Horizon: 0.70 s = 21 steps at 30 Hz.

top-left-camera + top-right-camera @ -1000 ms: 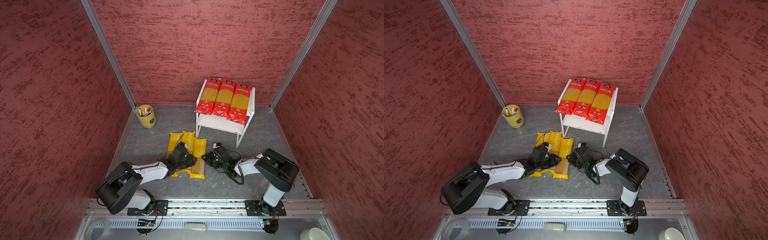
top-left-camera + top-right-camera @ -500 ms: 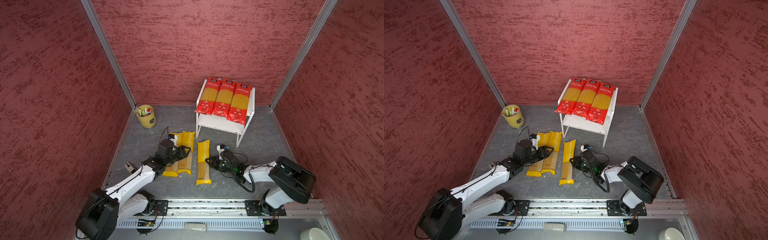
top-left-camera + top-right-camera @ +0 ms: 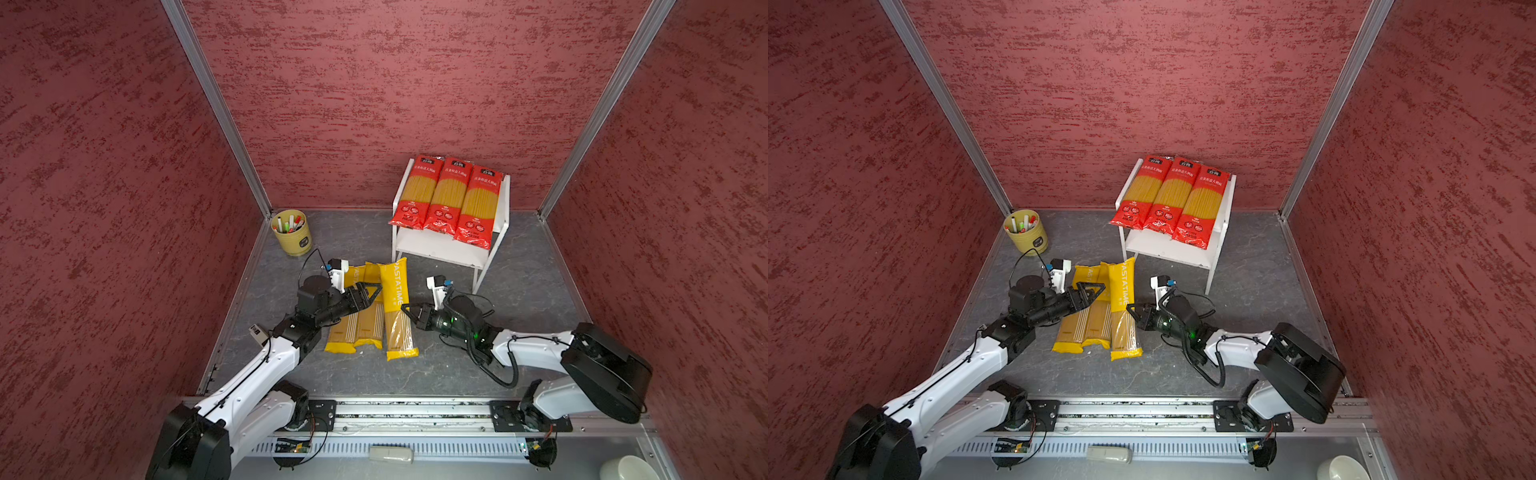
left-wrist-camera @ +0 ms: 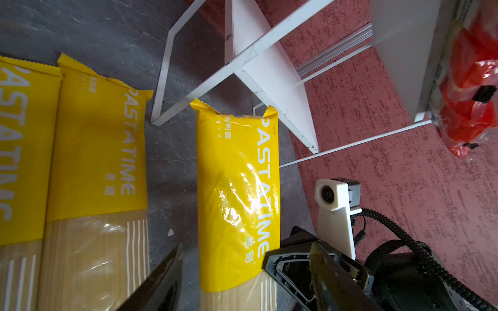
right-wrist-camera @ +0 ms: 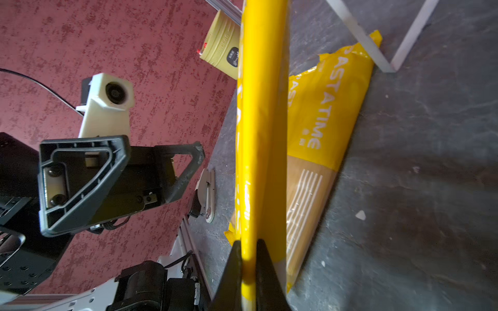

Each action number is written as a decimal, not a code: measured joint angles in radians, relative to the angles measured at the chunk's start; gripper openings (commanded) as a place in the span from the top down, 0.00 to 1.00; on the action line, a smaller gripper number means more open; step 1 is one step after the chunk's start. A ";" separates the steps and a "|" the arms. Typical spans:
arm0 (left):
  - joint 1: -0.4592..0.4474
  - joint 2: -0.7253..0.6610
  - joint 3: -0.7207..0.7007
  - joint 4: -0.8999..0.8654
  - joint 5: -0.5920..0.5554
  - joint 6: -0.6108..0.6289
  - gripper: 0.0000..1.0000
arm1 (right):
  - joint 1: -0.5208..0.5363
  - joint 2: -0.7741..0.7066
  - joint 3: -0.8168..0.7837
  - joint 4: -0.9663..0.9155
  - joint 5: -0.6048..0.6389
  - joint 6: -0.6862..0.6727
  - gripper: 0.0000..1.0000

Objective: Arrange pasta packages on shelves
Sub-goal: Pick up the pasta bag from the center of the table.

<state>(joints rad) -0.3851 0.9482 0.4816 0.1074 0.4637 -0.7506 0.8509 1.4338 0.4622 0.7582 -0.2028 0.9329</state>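
Three red pasta packages [image 3: 449, 199] [image 3: 1173, 199] lie side by side on the top board of the white shelves [image 3: 440, 249] [image 3: 1167, 251]. Two yellow pasta packages rest on the grey floor in front. My right gripper [image 3: 409, 311] [image 5: 248, 242] is shut on the long edge of a third yellow package [image 3: 397, 307] [image 3: 1121, 305] [image 5: 262, 134], holding it up in the air. The left gripper [image 3: 370, 293] [image 3: 1094, 291] [image 4: 245, 246] hovers open over the other two [image 3: 357, 326] [image 4: 97, 150], its fingers either side of the raised package [image 4: 237, 188] without touching it.
A yellow cup of markers [image 3: 291, 232] [image 3: 1025, 232] stands in the back left corner. The shelves' thin legs [image 3: 482, 276] stand close behind the right wrist. Red walls enclose three sides; a metal rail [image 3: 415, 415] runs along the front, with a white bowl [image 3: 627, 469] beyond it.
The left gripper has opened wide and risen. The right gripper has drawn the third yellow package in next to the other two and lifted it off the floor.
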 measured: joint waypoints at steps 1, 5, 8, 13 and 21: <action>0.000 -0.005 0.000 0.010 0.007 0.001 0.21 | 0.003 -0.001 0.005 0.008 -0.001 -0.003 1.00; 0.000 -0.013 0.000 0.039 0.021 0.007 0.17 | 0.006 0.001 0.011 0.053 -0.008 -0.009 1.00; -0.003 -0.006 0.000 0.068 0.030 0.007 0.15 | 0.006 0.018 0.018 0.102 -0.012 -0.010 1.00; -0.042 0.009 0.000 0.096 0.012 0.024 0.13 | 0.006 0.037 0.018 0.177 -0.014 -0.014 1.00; -0.090 0.010 0.000 0.117 -0.030 0.051 0.14 | 0.006 0.038 0.018 0.225 -0.014 -0.036 1.00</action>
<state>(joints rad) -0.4751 0.9585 0.4816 0.2249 0.4339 -0.6991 0.8570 1.4719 0.4801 0.9833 -0.2165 0.8967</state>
